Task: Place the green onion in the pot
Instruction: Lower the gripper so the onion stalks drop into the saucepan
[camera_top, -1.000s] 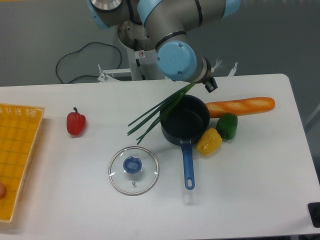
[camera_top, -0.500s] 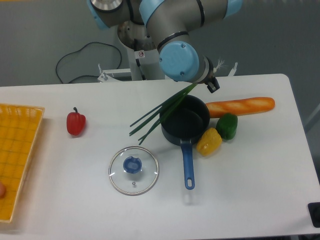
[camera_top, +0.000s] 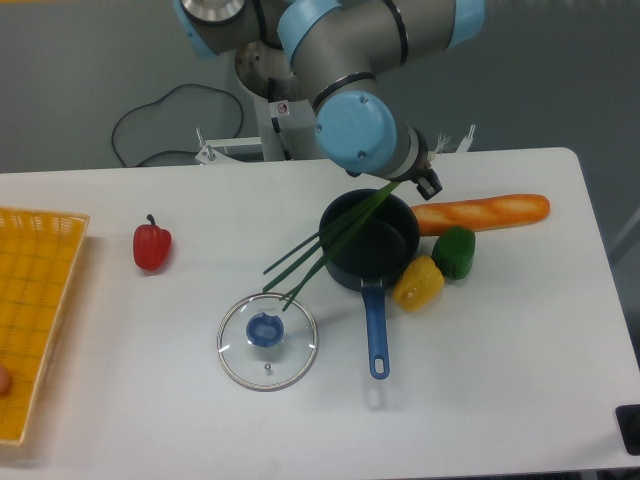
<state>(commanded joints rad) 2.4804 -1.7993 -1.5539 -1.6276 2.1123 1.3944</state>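
— Where is the green onion (camera_top: 330, 243)?

— I see it slanting across the pot (camera_top: 370, 240), upper end at the gripper (camera_top: 418, 178), tips over the glass lid (camera_top: 267, 340).

— And the jaws?

— Mostly hidden behind the wrist; I cannot tell whether they pinch the stalks.

— What's around the pot?

— On the tabletop (camera_top: 500, 350): a yellow pepper (camera_top: 417, 284) and a green pepper (camera_top: 454, 252) just beside it, a baguette (camera_top: 482, 212) behind, and a red pepper (camera_top: 152, 246) well apart.

Green onion (camera_top: 325, 245) slants across the pot (camera_top: 370, 243).
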